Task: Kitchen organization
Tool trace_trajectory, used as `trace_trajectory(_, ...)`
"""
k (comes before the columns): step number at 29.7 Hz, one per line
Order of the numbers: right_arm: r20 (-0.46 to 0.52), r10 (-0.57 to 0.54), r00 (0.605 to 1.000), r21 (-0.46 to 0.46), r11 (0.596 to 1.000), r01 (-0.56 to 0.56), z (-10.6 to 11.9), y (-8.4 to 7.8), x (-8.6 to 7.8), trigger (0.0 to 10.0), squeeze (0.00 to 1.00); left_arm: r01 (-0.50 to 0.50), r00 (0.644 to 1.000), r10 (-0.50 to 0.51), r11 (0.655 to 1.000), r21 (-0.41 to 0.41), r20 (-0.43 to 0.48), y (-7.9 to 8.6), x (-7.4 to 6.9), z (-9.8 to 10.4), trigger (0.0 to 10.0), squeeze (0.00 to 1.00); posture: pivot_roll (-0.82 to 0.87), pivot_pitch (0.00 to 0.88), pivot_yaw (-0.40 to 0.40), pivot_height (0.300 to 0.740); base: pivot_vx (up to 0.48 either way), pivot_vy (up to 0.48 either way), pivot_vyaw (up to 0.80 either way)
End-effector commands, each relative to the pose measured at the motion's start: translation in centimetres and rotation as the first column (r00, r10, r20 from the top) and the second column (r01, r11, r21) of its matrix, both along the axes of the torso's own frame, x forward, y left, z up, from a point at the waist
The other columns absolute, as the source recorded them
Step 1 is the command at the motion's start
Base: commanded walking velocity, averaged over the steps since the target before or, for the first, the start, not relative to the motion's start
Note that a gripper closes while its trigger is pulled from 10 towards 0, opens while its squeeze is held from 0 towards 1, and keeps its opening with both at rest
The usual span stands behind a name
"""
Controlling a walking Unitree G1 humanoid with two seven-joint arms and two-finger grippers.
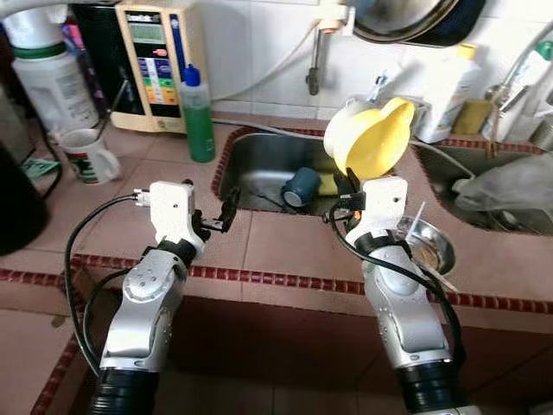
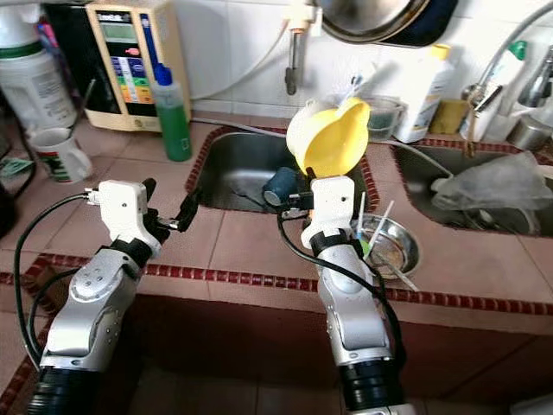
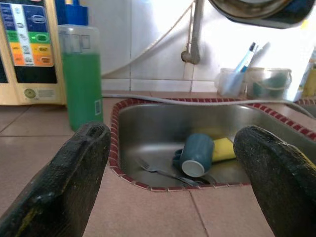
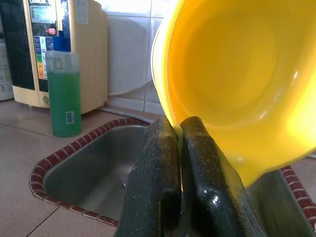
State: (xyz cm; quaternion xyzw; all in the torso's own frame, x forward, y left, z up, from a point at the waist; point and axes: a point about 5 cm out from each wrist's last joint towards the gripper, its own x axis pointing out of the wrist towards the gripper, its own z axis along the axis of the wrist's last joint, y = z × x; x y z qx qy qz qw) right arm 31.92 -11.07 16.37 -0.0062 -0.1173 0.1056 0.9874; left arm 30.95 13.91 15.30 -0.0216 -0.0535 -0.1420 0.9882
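My right gripper (image 2: 298, 186) holds the yellow bowl (image 2: 330, 137) tilted above the sink (image 2: 226, 177), where a blue mug (image 2: 280, 185) lies; my left gripper (image 2: 177, 212) hovers open over the table (image 2: 251, 246).

A sink (image 1: 259, 160) is set into the tiled counter (image 1: 285, 246), and in it a mug (image 1: 301, 186) lies on its side beside a sponge (image 3: 223, 148), with a fork (image 3: 160, 170) in front of them. Left of the sink stands a soap bottle (image 1: 197, 117), with a wall-side appliance (image 1: 155, 65) behind it and a cup (image 1: 88, 156) further left. The left gripper (image 1: 226, 213) hangs over the counter at the sink's near left edge. The right gripper (image 1: 348, 183) holds a bowl (image 1: 371, 138) by its rim, tilted above the sink's right side. Right of that arm a metal dish (image 1: 429, 246) rests on the counter, and a second sink (image 1: 484, 186) lies beyond it.
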Motion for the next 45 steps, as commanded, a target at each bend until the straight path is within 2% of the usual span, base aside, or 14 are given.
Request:
trace_trajectory(1, 0.026, -0.012, 1.0, 0.0, 1.0, 0.012, 0.75, -0.28, 0.12, 10.0, 0.0, 0.013, 1.0, -0.013, 1.0, 0.02, 0.026, -0.36, 0.04, 0.6, 10.0, 0.0, -0.01, 0.009, 0.008, 0.74, 0.0, 0.0, 0.0)
trace_trajectory(6, 0.027, -0.01, 1.0, 0.001, 1.0, 0.01, 0.79, -0.2, 0.16, 10.0, 0.0, 0.018, 0.999, -0.018, 1.0, 0.018, 0.028, -0.31, -0.03, 0.66, 10.0, 0.0, 0.0, 0.01, 0.008, 0.74, 0.097, 0.0, 0.0)
trace_trajectory(28, 0.026, -0.005, 1.0, -0.004, 1.0, 0.005, 0.81, -0.17, 0.15, 10.0, 0.0, 0.017, 1.0, -0.018, 1.0, 0.009, 0.022, -0.43, -0.09, 0.6, 10.0, 0.0, -0.01, 0.015, 0.003, 0.74, 0.361, 0.0, 0.0)
trace_trajectory(40, 0.021, 0.005, 1.0, -0.002, 1.0, -0.005, 0.82, -0.06, 0.22, 10.0, 0.0, -0.001, 1.0, 0.001, 1.0, -0.016, 0.012, -0.48, -0.01, 0.53, 10.0, 0.0, -0.01, 0.007, -0.002, 0.74, 0.0, 0.0, 0.0)
trace_trajectory(45, 0.012, 0.008, 1.0, 0.001, 1.0, -0.008, 0.83, -0.16, 0.37, 10.0, 0.0, 0.06, 0.997, -0.062, 0.997, 0.047, 0.041, -1.25, -0.43, 0.93, 10.0, 0.0, -0.01, 0.002, -0.006, 0.74, 0.0, 0.0, 0.0)
